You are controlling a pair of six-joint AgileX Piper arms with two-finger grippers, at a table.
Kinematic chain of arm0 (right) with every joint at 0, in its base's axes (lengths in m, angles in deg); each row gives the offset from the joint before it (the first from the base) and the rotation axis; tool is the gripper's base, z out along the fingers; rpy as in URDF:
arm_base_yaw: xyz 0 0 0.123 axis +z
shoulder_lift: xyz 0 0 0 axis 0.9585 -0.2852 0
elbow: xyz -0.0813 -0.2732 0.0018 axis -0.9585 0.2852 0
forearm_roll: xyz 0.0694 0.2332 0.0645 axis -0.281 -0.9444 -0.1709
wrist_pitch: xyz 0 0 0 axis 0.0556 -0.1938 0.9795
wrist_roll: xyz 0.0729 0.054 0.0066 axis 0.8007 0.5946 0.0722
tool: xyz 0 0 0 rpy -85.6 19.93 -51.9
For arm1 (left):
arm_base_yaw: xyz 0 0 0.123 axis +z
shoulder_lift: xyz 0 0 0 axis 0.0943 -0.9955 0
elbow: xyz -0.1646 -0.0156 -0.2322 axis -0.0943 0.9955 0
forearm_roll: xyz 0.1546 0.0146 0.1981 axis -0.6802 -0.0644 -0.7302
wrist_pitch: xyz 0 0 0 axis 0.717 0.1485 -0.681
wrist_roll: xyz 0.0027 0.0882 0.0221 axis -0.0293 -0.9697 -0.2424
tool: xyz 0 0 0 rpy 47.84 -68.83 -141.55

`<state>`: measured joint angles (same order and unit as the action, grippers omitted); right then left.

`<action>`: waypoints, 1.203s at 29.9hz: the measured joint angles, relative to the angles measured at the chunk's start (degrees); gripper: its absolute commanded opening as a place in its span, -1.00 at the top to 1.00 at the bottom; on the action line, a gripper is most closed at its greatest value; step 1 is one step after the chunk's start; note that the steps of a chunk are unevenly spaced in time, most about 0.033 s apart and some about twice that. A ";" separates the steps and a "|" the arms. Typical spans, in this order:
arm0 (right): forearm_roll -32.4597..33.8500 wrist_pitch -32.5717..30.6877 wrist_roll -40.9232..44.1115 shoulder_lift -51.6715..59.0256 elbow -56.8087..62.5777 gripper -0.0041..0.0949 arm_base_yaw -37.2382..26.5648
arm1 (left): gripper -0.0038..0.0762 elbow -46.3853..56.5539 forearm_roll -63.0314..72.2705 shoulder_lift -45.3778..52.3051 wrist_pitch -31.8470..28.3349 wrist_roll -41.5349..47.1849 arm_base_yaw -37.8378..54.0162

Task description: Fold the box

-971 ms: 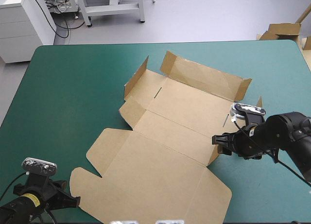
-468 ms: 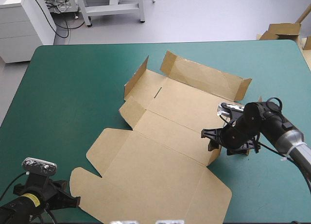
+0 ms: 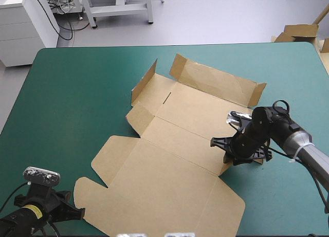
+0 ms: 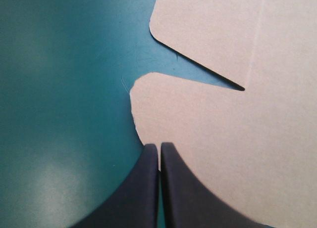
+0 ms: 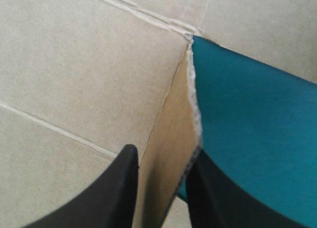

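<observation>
The brown box [image 3: 175, 144] lies mostly flat in the middle of the table. Its far wall [image 3: 218, 83] and a far-left flap [image 3: 144, 83] stand up. My right gripper [image 3: 222, 147] is at the small side flap on the box's right edge. In the right wrist view that raised flap [image 5: 173, 154] stands between the black fingers of the right gripper [image 5: 163, 151], which are partly open and closing on it. My left gripper [image 3: 77, 212] rests low at the near left corner. In the left wrist view the left gripper [image 4: 159, 146] is shut, its tip at the rounded edge of the lid flap [image 4: 223, 139].
Teal-green cover [image 3: 77, 93] lies bare to the left of the box and along its right side [image 5: 257, 119]. More brown board [image 3: 300, 32] sits beyond the table's far right corner.
My right gripper has swung in to the left from beside the box and turned, so the side flap now stands between its fingers. The left arm and the rest of the box have not moved.
</observation>
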<state>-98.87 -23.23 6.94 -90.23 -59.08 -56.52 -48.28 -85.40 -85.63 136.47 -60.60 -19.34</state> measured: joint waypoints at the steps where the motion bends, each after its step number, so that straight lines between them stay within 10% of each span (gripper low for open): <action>1: 0.00 0.00 0.00 0.00 0.00 0.92 0.00 | 0.92 0.00 0.00 0.00 0.00 0.00 0.00; 22: 5.49 -0.81 1.04 -1.96 -3.10 0.96 -0.44 | 0.92 0.00 0.00 0.00 0.00 0.00 0.00; 36: 12.35 -7.37 -23.21 -22.79 -34.61 0.96 -1.98 | 0.92 0.00 0.00 0.00 0.00 0.00 0.00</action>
<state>-86.52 -30.60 -16.27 -113.02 -93.68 -58.50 -48.28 -85.40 -85.63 136.47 -60.60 -19.34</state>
